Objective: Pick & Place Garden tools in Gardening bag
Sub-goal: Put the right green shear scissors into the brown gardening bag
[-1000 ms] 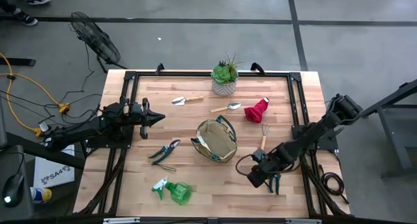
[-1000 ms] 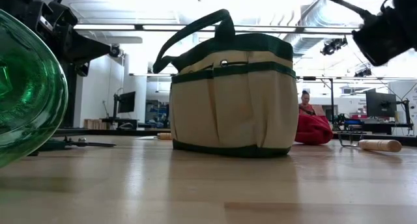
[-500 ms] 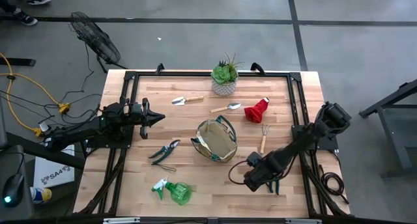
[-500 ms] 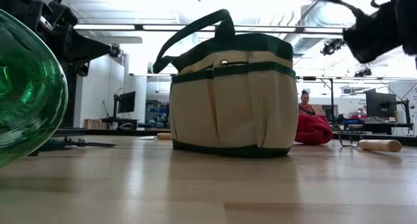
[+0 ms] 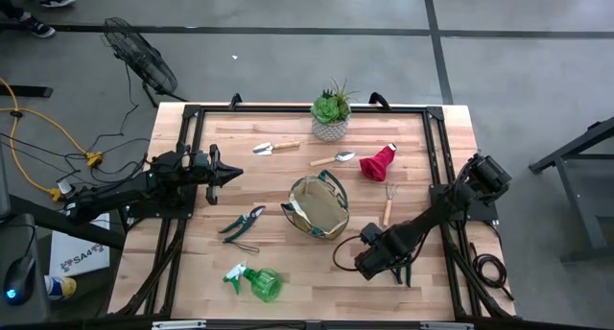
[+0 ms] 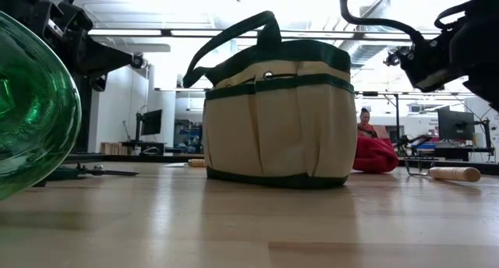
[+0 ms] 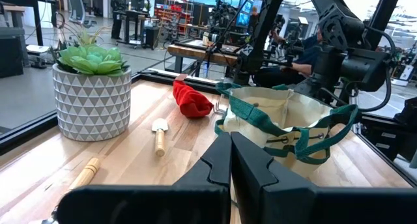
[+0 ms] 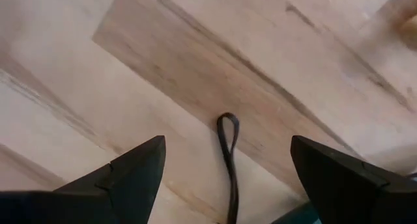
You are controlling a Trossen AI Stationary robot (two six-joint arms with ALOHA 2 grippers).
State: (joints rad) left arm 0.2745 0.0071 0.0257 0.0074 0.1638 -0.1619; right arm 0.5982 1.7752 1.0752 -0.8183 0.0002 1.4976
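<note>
The khaki gardening bag (image 5: 318,207) stands open mid-table on its base (image 6: 277,178). Around it lie two trowels (image 5: 275,147) (image 5: 334,158), a red cone (image 5: 378,163), a rake (image 5: 388,203), pruning shears (image 5: 245,222) and a green spray bottle (image 5: 256,282). A green-handled tool (image 5: 404,270) lies under my right arm. My right gripper (image 8: 227,142) hangs open, pointing down, with that tool's thin dark loop (image 8: 228,129) on the wood between its fingers, untouched. My left gripper (image 7: 231,160) waits shut and level at the table's left side (image 5: 230,174).
A succulent in a white patterned pot (image 5: 330,117) stands at the far edge. A black frame (image 5: 436,167) runs around the tabletop. Bare wood lies between the bag and the near edge (image 5: 317,272).
My right gripper has moved a little toward the table's left and near edges and sunk lower. It has tipped to point more steeply down and has stayed open. No tool has moved.
</note>
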